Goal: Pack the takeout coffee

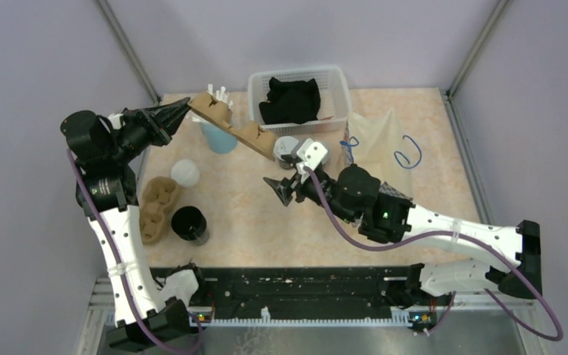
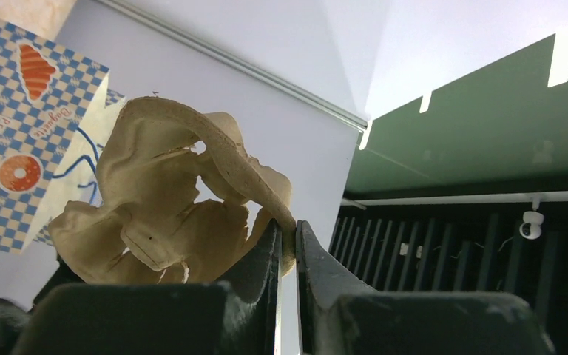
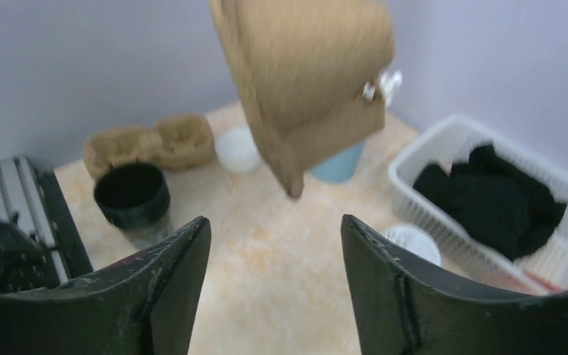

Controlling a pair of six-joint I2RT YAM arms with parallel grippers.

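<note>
Brown pulp carrier (image 1: 240, 132), held tilted in the air over the far left of the table (image 1: 237, 214), its rim pinched in the closed jaws of the left gripper (image 1: 186, 108). The right gripper (image 1: 275, 191), jaws spread and empty, faces the carrier's free end. It should grasp that rim squarely, so the cup wells sit level.

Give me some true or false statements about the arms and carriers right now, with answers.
1. The left fingers pinch a brown pulp carrier by its edge. True.
2. That carrier lies flat on the table. False: it is held tilted in the air.
3. The right fingers grip a cup. False: they stand open, holding nothing.
4. A second carrier lies on the table beside the black cup. True.
5. The white basket holds cups. False: it holds a dark cloth.
</note>
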